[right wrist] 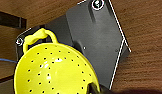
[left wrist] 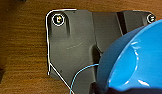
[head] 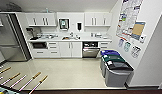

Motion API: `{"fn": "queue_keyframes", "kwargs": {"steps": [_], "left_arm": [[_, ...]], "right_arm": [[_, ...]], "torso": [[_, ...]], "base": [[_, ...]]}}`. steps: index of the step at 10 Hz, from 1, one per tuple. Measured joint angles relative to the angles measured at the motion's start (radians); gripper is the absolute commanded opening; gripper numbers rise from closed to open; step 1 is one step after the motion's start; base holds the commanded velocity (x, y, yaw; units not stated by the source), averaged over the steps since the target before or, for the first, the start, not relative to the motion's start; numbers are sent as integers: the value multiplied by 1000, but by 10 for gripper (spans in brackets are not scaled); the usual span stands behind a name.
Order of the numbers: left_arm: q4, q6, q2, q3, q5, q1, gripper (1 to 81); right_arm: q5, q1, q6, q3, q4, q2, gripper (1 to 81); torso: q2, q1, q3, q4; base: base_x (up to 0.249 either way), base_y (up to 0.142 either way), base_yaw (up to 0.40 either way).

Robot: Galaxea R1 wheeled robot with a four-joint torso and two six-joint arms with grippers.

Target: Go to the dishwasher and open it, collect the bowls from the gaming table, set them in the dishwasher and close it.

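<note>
The dishwasher [head: 90, 52] is built in under the counter at the back of the kitchen, right of the sink cabinet. Its steel front shows below a dark gap with racks. A bright blue bowl [left wrist: 137, 62] hangs close under my left wrist, above the wooden surface, with my left gripper [left wrist: 114, 90] shut on its rim. A yellow perforated bowl with a loop handle [right wrist: 52, 72] hangs under my right wrist, and my right gripper [right wrist: 97, 89] is shut on its edge. The gaming table is partly in view.
Three lidded bins [head: 115, 67] stand along the right wall. A steel fridge [head: 9, 40] is at the left. Rods with wooden handles [head: 34, 80] of a table-football table reach in at the lower left. Pale floor [head: 69, 72] stretches toward the white cabinets [head: 69, 48].
</note>
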Motion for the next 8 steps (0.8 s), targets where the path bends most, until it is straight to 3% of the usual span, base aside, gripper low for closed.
{"fn": "queue_keyframes", "kwargs": {"steps": [8], "left_arm": [[0,0,-2,0,1,2,10]], "right_arm": [[-3,6,0,0,0,3,10]], "torso": [[0,0,0,0]], "base": [[168,0,0]]}}
